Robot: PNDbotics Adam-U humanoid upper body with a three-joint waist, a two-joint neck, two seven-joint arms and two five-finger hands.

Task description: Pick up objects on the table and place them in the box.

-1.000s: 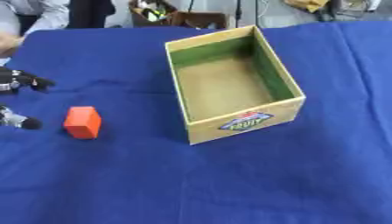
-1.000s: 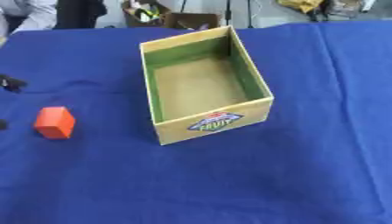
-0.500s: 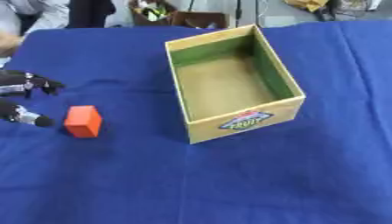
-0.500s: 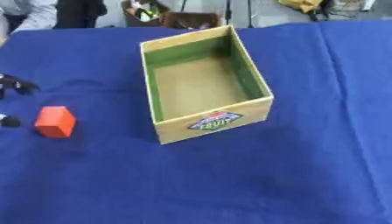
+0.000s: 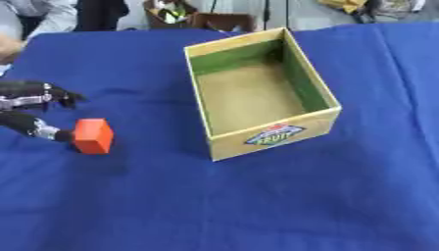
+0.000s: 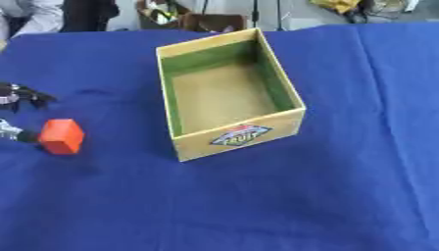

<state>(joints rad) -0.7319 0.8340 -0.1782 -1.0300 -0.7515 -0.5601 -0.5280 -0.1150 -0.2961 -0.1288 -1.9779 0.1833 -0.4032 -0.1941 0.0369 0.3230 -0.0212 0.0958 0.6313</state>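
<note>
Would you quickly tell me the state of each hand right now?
Left hand: open, thumb and fingers spread, one fingertip touching the orange block, which it does not hold.
Right hand: not in view.

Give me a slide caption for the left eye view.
Left hand reaches the orange block beside the empty box.

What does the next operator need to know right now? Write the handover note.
Left hand: at the left edge of the view, fingers spread, left of the orange block, one lower fingertip touching its left face; not closed on it.
Right hand: in neither view.
Orange block: on the blue cloth, left of the box, apart from it.
Box: open and holds nothing.
Done: nothing placed so far.
Left: close on the block, lift it, carry it right and release it in the box.
</note>
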